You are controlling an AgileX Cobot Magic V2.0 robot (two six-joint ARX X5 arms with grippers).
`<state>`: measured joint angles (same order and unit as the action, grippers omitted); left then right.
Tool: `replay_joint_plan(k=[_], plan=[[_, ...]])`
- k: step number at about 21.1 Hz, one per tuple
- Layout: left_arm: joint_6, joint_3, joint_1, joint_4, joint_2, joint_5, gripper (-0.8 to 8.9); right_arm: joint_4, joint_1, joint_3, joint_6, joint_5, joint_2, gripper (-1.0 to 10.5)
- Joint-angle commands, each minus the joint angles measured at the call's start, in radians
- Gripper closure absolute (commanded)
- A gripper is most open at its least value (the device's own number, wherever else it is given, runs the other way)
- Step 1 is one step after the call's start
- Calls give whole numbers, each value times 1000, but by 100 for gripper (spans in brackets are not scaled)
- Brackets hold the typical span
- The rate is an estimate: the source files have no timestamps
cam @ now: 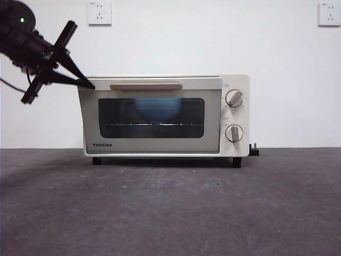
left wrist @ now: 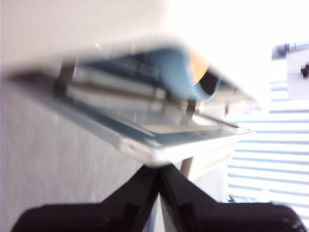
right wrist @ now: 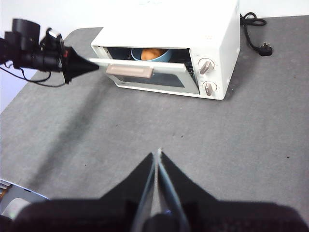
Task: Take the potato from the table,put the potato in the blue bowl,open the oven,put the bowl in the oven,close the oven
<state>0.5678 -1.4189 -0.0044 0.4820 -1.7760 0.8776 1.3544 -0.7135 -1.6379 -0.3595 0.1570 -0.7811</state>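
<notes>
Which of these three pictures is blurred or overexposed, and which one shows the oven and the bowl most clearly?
Left wrist view: blurred throughout and washed out at upper right; the cream-white toaster oven and round blue bowl are smeared. Front view: sharp, but the bowl is hazy behind dark glass. Right wrist view: clearest, showing the orange-brown potato in the bowl.
</notes>
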Motion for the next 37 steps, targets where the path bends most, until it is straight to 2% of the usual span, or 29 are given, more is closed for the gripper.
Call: replay_joint_plan(k=[1, 3, 9, 15, 18, 24, 26, 31, 34, 37], plan=[[13, -45, -4, -20, -4, -35, 821, 21, -1, 6, -14, 1, 3, 928], [18, -75, -3, -40, -4, -65, 821, 21, -1, 6, -15, 1, 3, 928], [36, -85, 5, -79, -4, -67, 821, 21, -1, 6, -16, 1, 3, 928], [32, -85, 5, -76, -2, -23, 821, 21, -1, 6, -15, 14, 3, 928], [-6, -85, 5, -39, 15, -10, 821, 22, -1, 6, -14, 37, 2, 928], [-172, -85, 5, 116, 108, -32, 821, 22, -1, 6, -11, 67, 2, 928], [-249, -85, 4, 190, 163, -103, 821, 22, -1, 6, -3, 81, 2, 928], [-416, -85, -29, 327, 350, -418, 821, 22, -1, 6, 2, 157, 0, 928], [-457, -85, -55, 356, 472, -494, 821, 21, -1, 6, 39, 181, 0, 928], [-467, -85, -78, 364, 588, -524, 820, 21, -1, 6, 68, 187, -2, 928]])
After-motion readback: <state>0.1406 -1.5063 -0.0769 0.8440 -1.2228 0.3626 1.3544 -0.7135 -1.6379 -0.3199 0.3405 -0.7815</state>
